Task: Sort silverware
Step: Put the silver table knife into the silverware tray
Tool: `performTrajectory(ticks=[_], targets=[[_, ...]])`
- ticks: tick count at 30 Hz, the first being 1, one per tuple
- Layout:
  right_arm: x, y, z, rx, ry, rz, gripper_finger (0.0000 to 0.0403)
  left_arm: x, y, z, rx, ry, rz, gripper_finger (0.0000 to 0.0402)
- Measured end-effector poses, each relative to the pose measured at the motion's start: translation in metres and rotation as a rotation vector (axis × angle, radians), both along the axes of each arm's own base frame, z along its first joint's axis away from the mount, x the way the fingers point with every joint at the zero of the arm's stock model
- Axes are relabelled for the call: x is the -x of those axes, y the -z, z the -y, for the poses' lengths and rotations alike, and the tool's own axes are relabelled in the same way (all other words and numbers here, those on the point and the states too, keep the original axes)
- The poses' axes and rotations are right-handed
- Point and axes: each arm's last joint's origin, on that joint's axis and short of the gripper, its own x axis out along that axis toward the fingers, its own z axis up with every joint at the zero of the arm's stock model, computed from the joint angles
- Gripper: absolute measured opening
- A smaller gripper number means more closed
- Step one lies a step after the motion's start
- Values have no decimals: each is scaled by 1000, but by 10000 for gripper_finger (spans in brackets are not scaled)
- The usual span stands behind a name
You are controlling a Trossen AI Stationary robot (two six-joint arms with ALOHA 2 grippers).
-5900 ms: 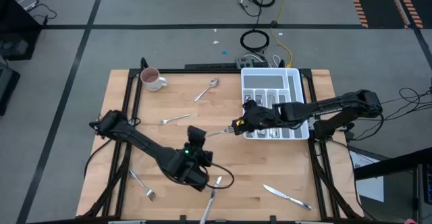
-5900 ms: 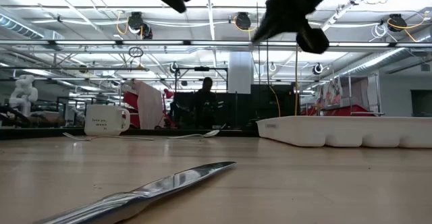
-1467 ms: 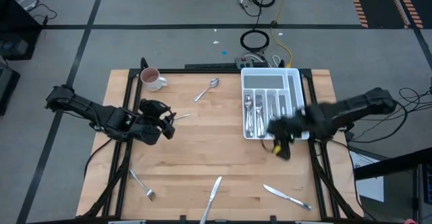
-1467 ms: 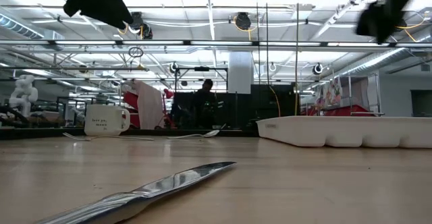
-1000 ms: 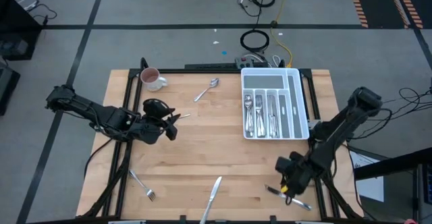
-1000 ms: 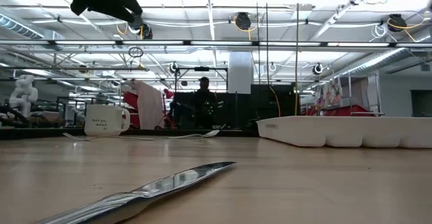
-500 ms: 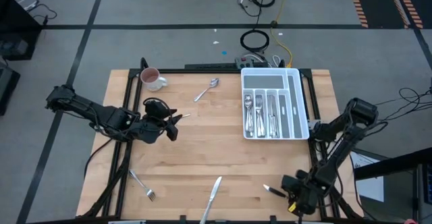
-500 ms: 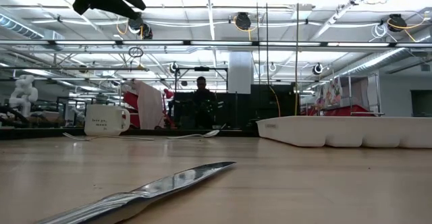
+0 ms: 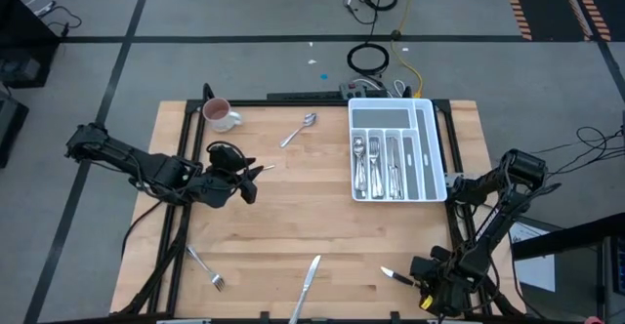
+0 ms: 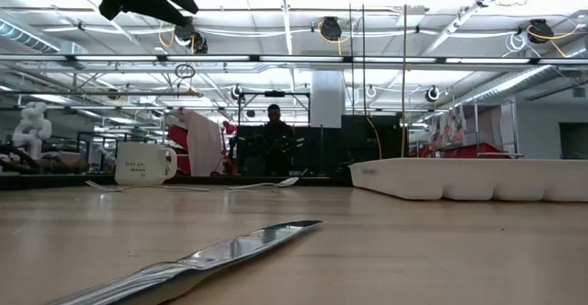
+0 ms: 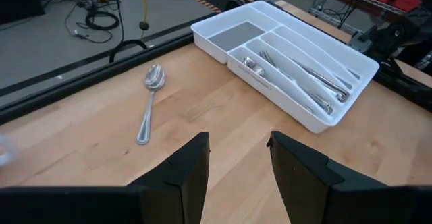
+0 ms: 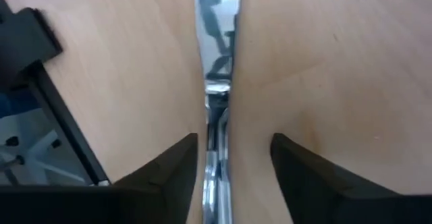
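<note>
Right gripper: your fingers stand apart astride the knife at the table's near right corner, not yet clamped.
Risk: a flat, slick handle could skid out as you close.
Left gripper: apart, empty, hovering above the mug-side spoon.
Tray: well away; you could drop the knife mid-carry.

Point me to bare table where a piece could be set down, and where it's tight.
Widest bare patch: mid-table wood between the left gripper, the tray and the near-edge knife. A smaller gap lies between the mug and the spoon. Tight: the near right corner, where the right gripper straddles a knife, and near left by the fork.
</note>
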Motion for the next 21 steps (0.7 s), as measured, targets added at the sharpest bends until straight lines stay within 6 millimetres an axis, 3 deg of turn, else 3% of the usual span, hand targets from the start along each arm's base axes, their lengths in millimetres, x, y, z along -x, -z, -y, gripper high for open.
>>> performTrajectory(ticks=[4, 10, 14, 21], targets=[[0, 0, 0, 7, -53, 8, 126, 0, 0, 0, -2, 0, -3, 162], [1, 1, 1, 28, -120, 26, 88, 0, 0, 0, -3, 0, -4, 162], [1, 1, 2, 39, -122, 23, 17, 0, 0, 0, -4, -1, -4, 162], [-3, -6, -1, 56, -108, 41, 3, 1, 1, 0, -9, -1, -16, 162]])
